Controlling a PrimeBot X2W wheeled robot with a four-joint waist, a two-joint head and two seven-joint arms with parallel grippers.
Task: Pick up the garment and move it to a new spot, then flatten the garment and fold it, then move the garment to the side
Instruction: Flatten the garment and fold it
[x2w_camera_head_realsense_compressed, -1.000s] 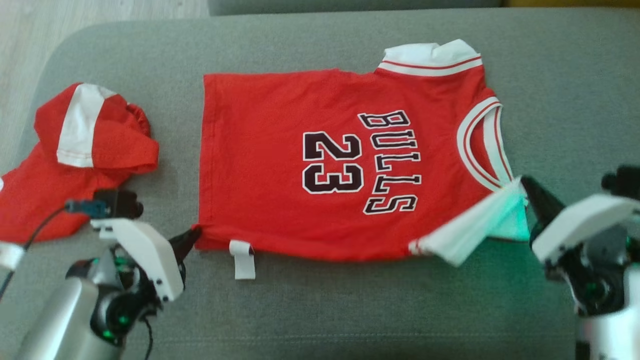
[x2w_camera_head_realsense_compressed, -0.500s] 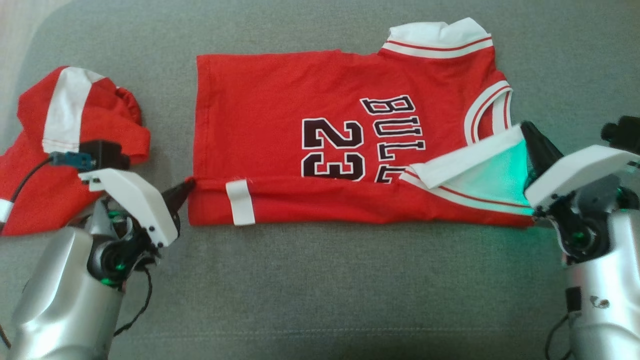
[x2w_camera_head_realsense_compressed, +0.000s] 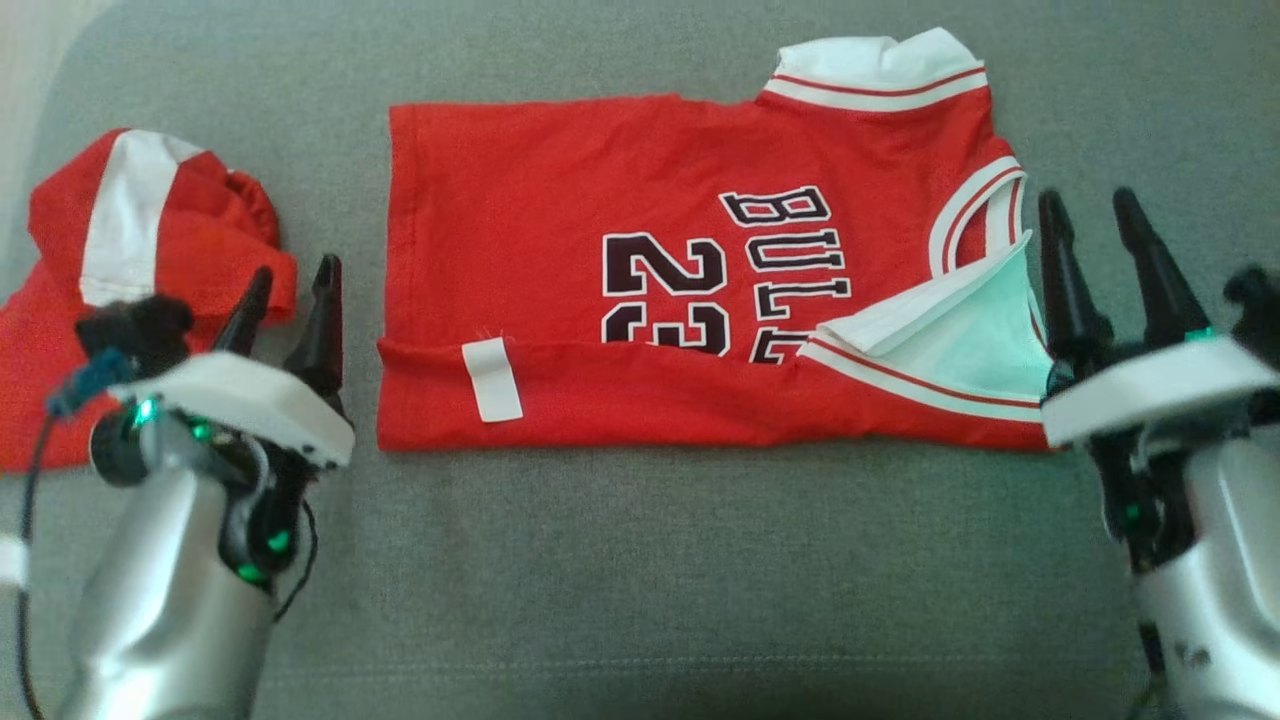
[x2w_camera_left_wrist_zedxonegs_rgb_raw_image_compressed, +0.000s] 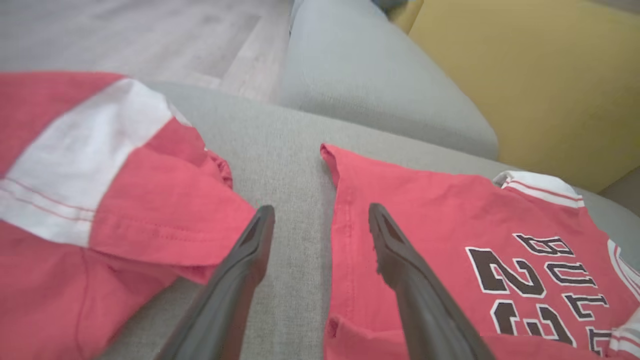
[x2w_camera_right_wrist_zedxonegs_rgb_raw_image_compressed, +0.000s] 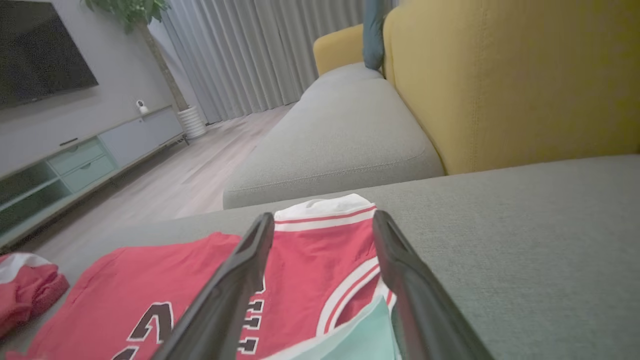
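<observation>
A red jersey, the garment (x2w_camera_head_realsense_compressed: 560, 230), lies flat on the grey sofa cushion (x2w_camera_head_realsense_compressed: 640, 560), printed with black "23" and "BULLS". Its near strip is folded over onto the front, with a white tag (x2w_camera_head_realsense_compressed: 492, 378) and a white-trimmed armhole flap (x2w_camera_head_realsense_compressed: 940, 330) facing up. My left gripper (x2w_camera_head_realsense_compressed: 295, 268) stands open just left of the garment's lower left corner, touching nothing. My right gripper (x2w_camera_head_realsense_compressed: 1087, 195) stands open beside the armhole at the right end. In the left wrist view the left gripper (x2w_camera_left_wrist_zedxonegs_rgb_raw_image_compressed: 321, 207) straddles the garment's (x2w_camera_left_wrist_zedxonegs_rgb_raw_image_compressed: 435, 215) hem edge. In the right wrist view the right gripper (x2w_camera_right_wrist_zedxonegs_rgb_raw_image_compressed: 324, 215) points over the garment's (x2w_camera_right_wrist_zedxonegs_rgb_raw_image_compressed: 320, 255) collar end.
A second red and white piece of clothing (x2w_camera_head_realsense_compressed: 150, 260) lies crumpled at the cushion's left end, close to my left arm. A yellow backrest (x2w_camera_right_wrist_zedxonegs_rgb_raw_image_compressed: 500, 75) rises behind the cushion, with another grey seat (x2w_camera_right_wrist_zedxonegs_rgb_raw_image_compressed: 340, 135) beyond. Wooden floor and a low cabinet (x2w_camera_right_wrist_zedxonegs_rgb_raw_image_compressed: 75, 160) lie off to the side.
Both grippers carried the garment's near edge up and over onto its front, then opened and let go. Their fingers now point forward, off the cloth. The head camera tilted slightly.
</observation>
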